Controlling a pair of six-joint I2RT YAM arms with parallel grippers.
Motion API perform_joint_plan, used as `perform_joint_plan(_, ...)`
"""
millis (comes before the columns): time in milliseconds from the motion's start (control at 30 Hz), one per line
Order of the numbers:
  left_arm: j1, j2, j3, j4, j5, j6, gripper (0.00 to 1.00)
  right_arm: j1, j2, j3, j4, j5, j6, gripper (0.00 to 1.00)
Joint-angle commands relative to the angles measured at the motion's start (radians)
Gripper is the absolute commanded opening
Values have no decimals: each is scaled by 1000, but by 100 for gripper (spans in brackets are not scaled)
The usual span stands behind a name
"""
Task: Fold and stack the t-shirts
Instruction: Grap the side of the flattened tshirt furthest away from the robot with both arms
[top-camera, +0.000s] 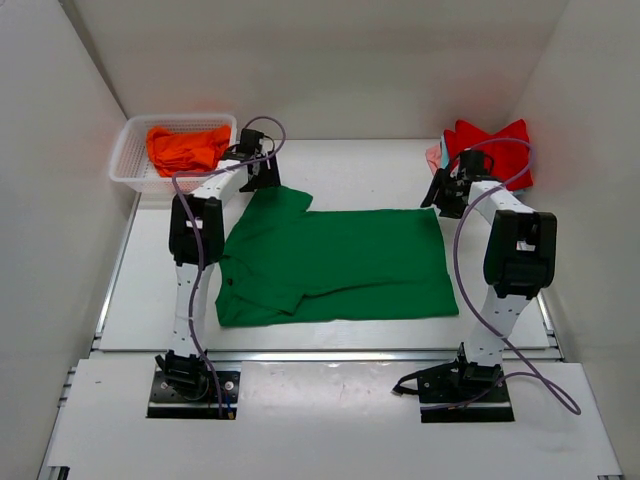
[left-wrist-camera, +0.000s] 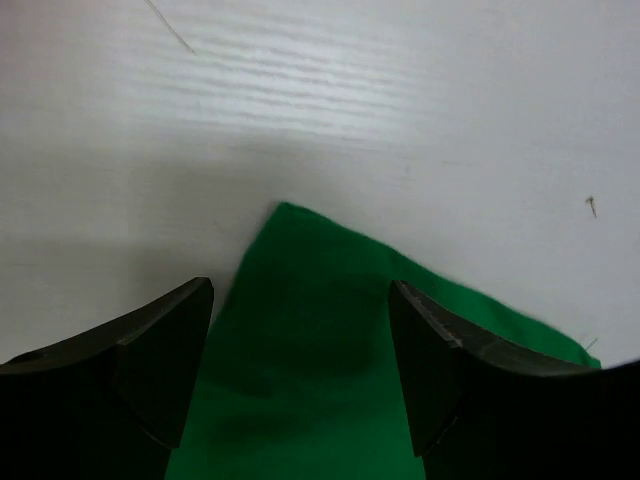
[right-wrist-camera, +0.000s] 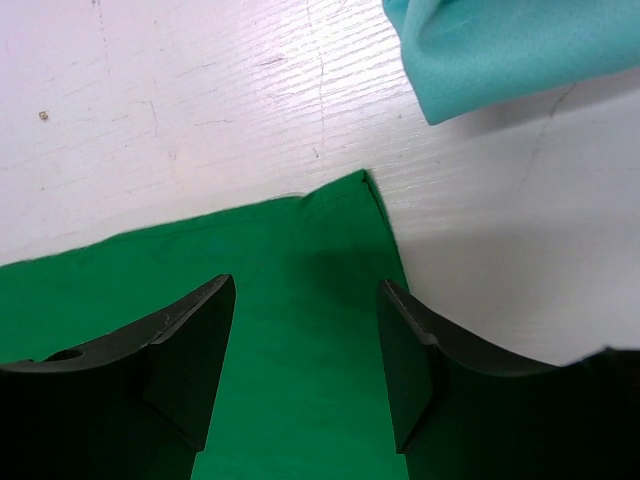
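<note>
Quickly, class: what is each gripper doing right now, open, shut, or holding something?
Left gripper: open, empty, over a corner of the green t-shirt.
Right gripper: open, empty, over another corner of it.

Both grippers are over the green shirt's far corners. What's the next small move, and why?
Probably lower both and close. The left gripper and right gripper stand open, each framing a far corner of the flat green t-shirt, not yet gripped; pinching both corners should start the fold.
</note>
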Motion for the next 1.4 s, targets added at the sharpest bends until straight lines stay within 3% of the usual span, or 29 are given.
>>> perform_joint_plan(0, -32, -28, 18, -70, -8, 48, 81, -10, -1, 16, 32, 8, -2, 56)
perform_joint_plan(133, -50, 13, 81, -156, 7, 77, 63, -19, 8, 11, 35, -1, -3, 59)
perform_joint_plan(167, -52, 21, 107, -189, 13, 77, 50, -22, 8, 17, 35, -1, -6, 59)
perform_joint_plan(200, -50, 34, 118, -193, 21, 80, 44, -25, 19, 14, 28, -7, -8, 59)
perform_joint_plan(267, -47, 38, 112, -198, 30, 82, 16, -29, 34, 32, 31, -9, -6, 59)
perform_joint_plan(333, -41, 19, 87, -182, 44, 77, 0, -24, 57, 52, 22, -1, -4, 60)
perform_joint_plan(533, -19, -76, -42, -95, 65, 66, 0, -15, 129, 114, -3, 29, -2, 61)
perform_joint_plan(833, 4, -159, -134, -27, 111, 57, 0, -1, 204, 187, -61, 36, -6, 45)
perform_joint_plan(867, 4, -159, -129, -32, 119, 63, 0, 4, 209, 195, -66, 31, -6, 38)
perform_joint_plan(933, 5, -162, -132, -29, 124, 60, 0, 7, 212, 189, -64, 22, -12, 0)
perform_joint_plan(1233, 42, -173, -100, -39, 188, 49, 0, 5, 152, 224, -69, 33, -52, 0)
perform_joint_plan(1367, 50, -260, -157, -55, 220, 52, 0, -16, 88, 211, -84, 30, -67, 0)
